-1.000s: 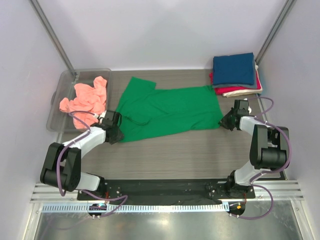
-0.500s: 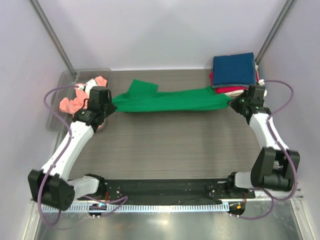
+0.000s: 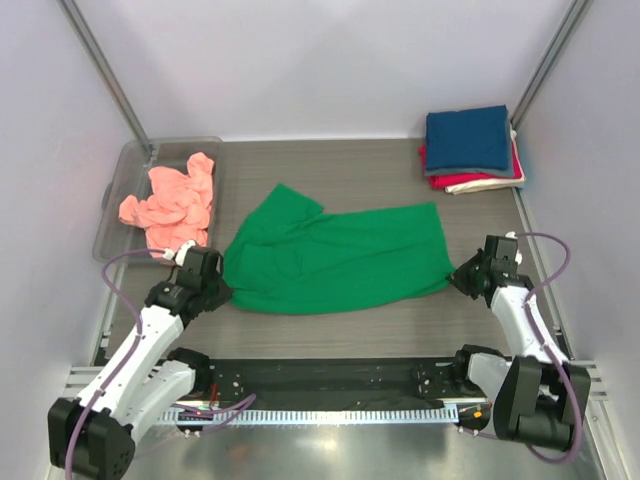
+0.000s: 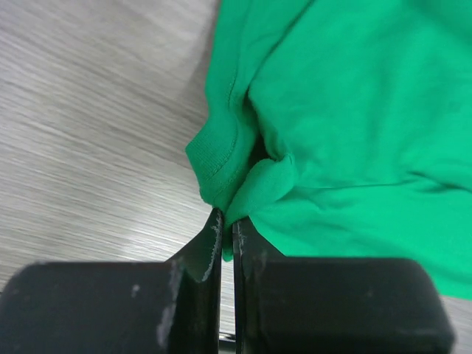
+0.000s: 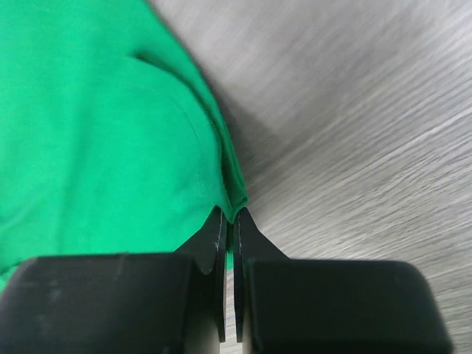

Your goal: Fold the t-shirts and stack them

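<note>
The bright green t-shirt [image 3: 335, 257] lies spread across the middle of the table. My left gripper [image 3: 222, 292] is shut on its left corner, where the hem bunches between the jaws in the left wrist view [image 4: 228, 221]. My right gripper [image 3: 456, 279] is shut on its right corner, the folded edge pinched in the right wrist view [image 5: 231, 215]. The salmon-pink t-shirt [image 3: 172, 200] lies crumpled in the bin. The folded navy blue t-shirt [image 3: 467, 138] tops a stack at the back right, over the red one [image 3: 478, 182] and the cream-white one [image 3: 505, 176].
A clear plastic bin [image 3: 124, 178] stands at the back left and holds the pink shirt. Metal frame posts rise at both back corners. Bare wood-grain table [image 3: 340, 330] shows between the green shirt and the arm bases.
Both grippers have pulled the green shirt from the back of the table towards the near edge. It was stretched thin in the air; now it lies spread flat.
</note>
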Available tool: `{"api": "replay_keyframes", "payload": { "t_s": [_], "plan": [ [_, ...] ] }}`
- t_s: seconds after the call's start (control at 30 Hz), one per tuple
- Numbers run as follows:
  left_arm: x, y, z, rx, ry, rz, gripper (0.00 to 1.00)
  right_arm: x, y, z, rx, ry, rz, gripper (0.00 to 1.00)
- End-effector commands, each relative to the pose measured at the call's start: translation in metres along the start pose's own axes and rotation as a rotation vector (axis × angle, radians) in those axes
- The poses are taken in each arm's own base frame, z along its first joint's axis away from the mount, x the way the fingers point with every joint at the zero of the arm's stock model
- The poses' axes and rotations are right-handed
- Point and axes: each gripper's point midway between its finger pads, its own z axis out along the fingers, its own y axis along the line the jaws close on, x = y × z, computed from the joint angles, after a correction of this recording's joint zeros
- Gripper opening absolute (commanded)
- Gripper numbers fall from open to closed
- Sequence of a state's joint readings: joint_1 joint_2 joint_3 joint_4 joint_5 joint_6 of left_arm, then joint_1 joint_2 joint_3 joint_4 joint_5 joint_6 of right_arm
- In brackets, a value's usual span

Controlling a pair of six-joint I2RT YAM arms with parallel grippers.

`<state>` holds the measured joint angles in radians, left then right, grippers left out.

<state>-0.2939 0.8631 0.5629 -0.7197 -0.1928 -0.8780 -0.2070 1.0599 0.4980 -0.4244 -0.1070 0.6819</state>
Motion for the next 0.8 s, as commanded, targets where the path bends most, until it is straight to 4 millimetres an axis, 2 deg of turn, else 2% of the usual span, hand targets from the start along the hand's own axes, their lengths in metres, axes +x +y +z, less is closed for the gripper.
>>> {"api": "replay_keyframes", "payload": {
  "t_s": [0.0,0.07,0.2,0.27,0.37,0.4,0.43,0.5,0.53,0.6,0.63,0.67,0.7,0.77],
  "plan": [
    [-0.011,-0.015,-0.018,0.065,-0.038,-0.07,0.04,-0.021,0.008,-0.019,-0.027,-0.115,0.025,0.01],
    [-0.006,-0.016,-0.02,0.069,-0.015,-0.086,0.06,-0.022,0.01,-0.026,-0.04,-0.132,0.025,0.01],
    [0.001,-0.014,-0.027,0.07,0.015,-0.113,0.13,-0.014,0.003,-0.035,-0.023,-0.111,0.025,0.09],
    [0.003,-0.019,-0.036,0.099,0.026,-0.138,0.15,-0.011,0.007,-0.04,-0.051,-0.112,0.036,0.12],
    [0.005,-0.022,-0.052,0.135,0.042,-0.149,0.46,-0.004,0.013,-0.048,-0.088,-0.091,0.073,0.45],
    [0.005,-0.02,-0.058,0.134,0.043,-0.141,0.57,-0.005,0.014,-0.05,-0.093,-0.095,0.078,0.71],
    [0.0,-0.022,-0.062,0.148,0.023,-0.127,0.61,-0.007,0.016,-0.052,-0.098,-0.103,0.074,0.79],
    [-0.025,-0.034,-0.075,0.199,-0.07,-0.055,0.68,-0.022,0.018,-0.059,-0.083,-0.159,0.063,0.92],
    [-0.037,-0.039,-0.078,0.203,-0.107,-0.033,0.69,-0.027,0.02,-0.061,-0.078,-0.175,0.054,0.95],
    [-0.066,-0.065,-0.082,0.226,-0.159,0.072,0.7,-0.047,0.031,-0.071,-0.092,-0.226,0.037,0.96],
    [-0.072,-0.078,-0.079,0.244,-0.149,0.11,0.7,-0.052,0.035,-0.071,-0.092,-0.228,-0.001,0.96],
    [-0.074,-0.086,-0.062,0.211,-0.104,0.162,0.7,-0.061,0.046,-0.077,-0.117,-0.244,-0.022,0.96],
    [-0.094,-0.108,-0.065,0.245,-0.138,0.188,0.7,-0.065,0.054,-0.079,-0.143,-0.244,-0.04,0.96],
    [-0.112,-0.123,-0.052,0.213,-0.155,0.284,0.7,-0.07,0.064,-0.078,-0.169,-0.228,-0.079,0.95]
  ]
}}
